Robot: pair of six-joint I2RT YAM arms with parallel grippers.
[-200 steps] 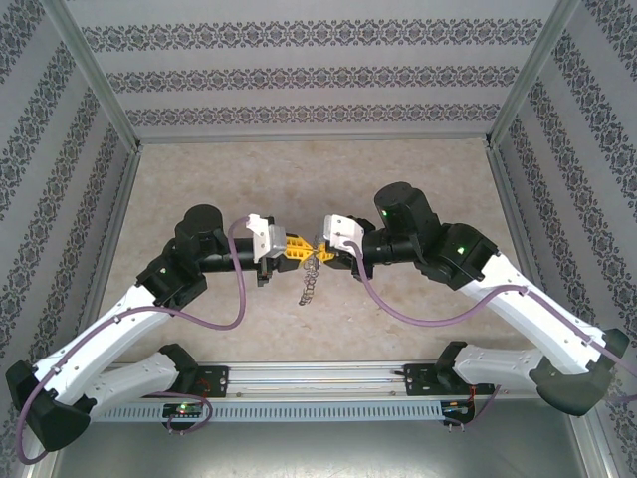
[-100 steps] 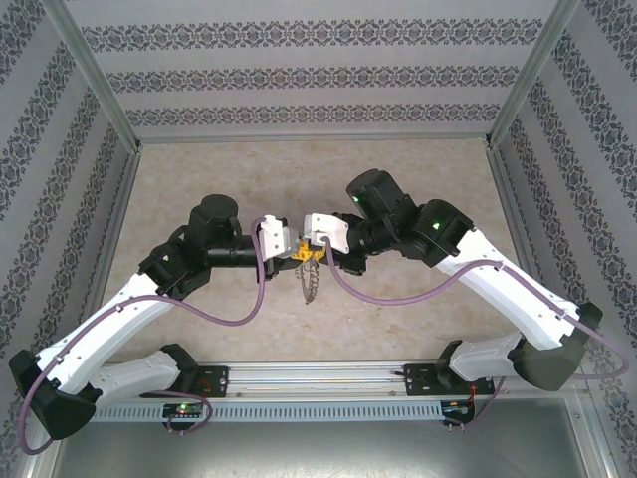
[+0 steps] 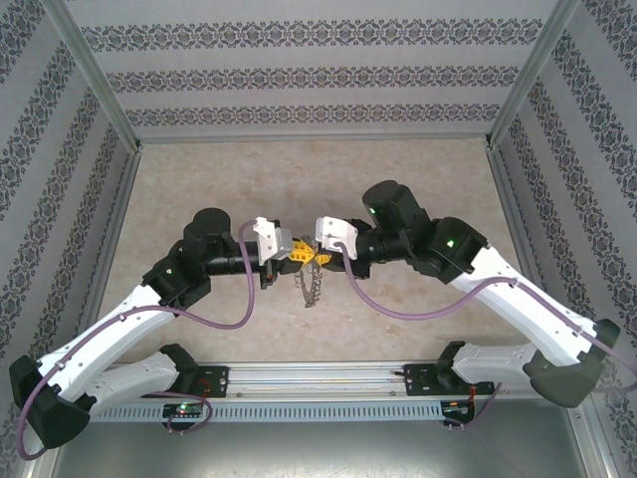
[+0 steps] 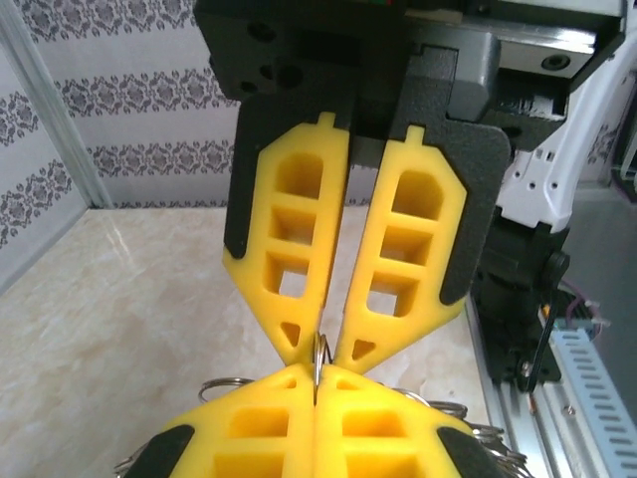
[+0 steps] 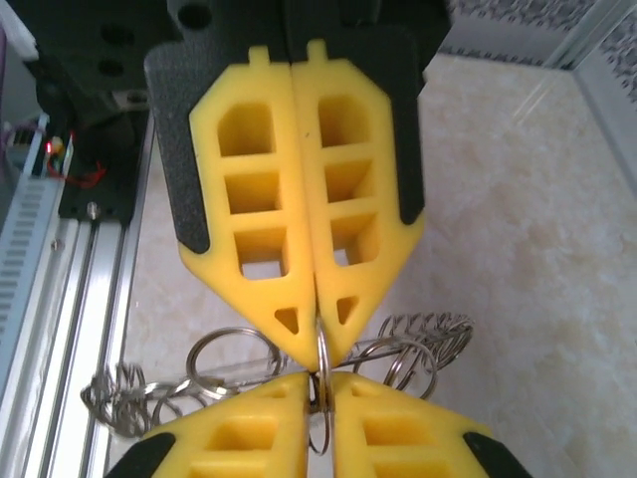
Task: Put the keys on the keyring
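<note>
Top external: the left hand [image 3: 303, 255] pinches the keyring [image 5: 320, 360], the right hand is slightly open around it, tips meeting. Below the keyring, the keys [image 3: 311, 289] apparently hang.

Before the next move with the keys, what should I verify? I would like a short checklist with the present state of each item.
1. Left pincer shut on the ring: ok.
2. Right pincer pinches the same ring at its tips: not yet, it is slightly open.
3. The two pincers meet tip to tip, in line: ok.
4. Bunch of keys hangs below the pincers, clear of the table: ok.
5. Ring's split is open for a key: cannot tell, the wire is too thin to see.
</note>
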